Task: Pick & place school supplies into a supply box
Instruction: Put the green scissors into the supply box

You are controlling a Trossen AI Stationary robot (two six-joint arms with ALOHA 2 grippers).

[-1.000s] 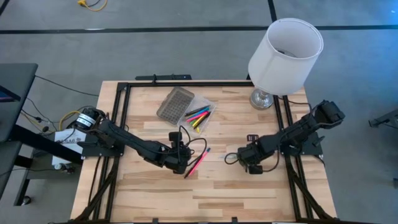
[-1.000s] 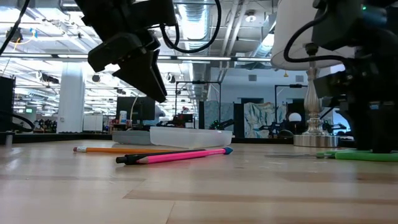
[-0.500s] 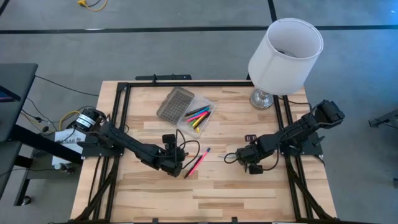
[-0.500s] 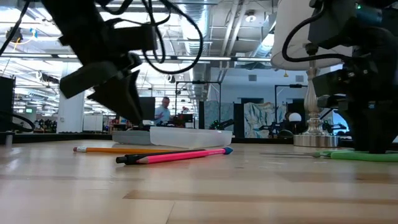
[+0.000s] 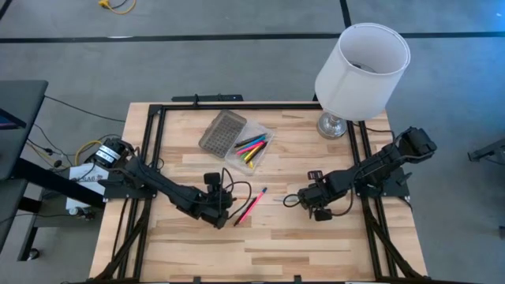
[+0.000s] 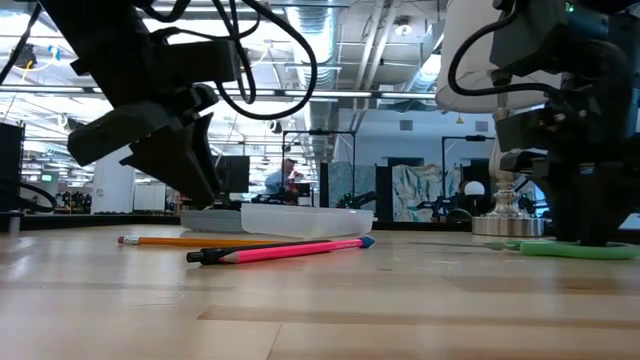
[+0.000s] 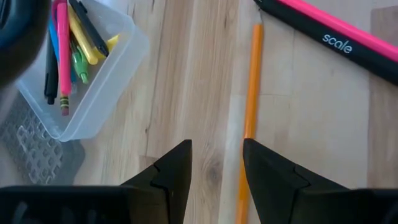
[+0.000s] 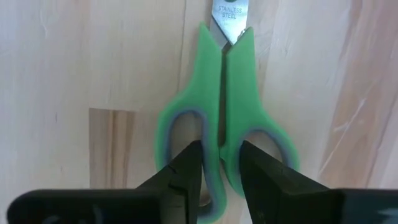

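The green-handled scissors lie flat on the table, also seen as a green strip in the low view. My right gripper is down on their handle end. The clear supply box holds several pens and markers, and its grey grid lid lies beside it. A pink pen and an orange pencil lie on the wood near the table's middle. My left gripper hangs open just above the table, the pencil running beside one finger without touching it. My right gripper has the scissors by the two inner bars of the handles, where the loops meet. One finger points into each loop and the bars sit pinched between them. The fingers come from above, pointing down, and the scissors lie flat on the table.
A lamp with a white shade stands on its metal base at the far right corner. A black frame runs along the table's far and side edges. Bare wood stretches along the near side.
My left gripper has moved toward the table's left and near edges and come down lower, ending beside the pencil. My right gripper has edged slightly toward the table's left over the scissors. Pen, pencil and box have stayed where they were.
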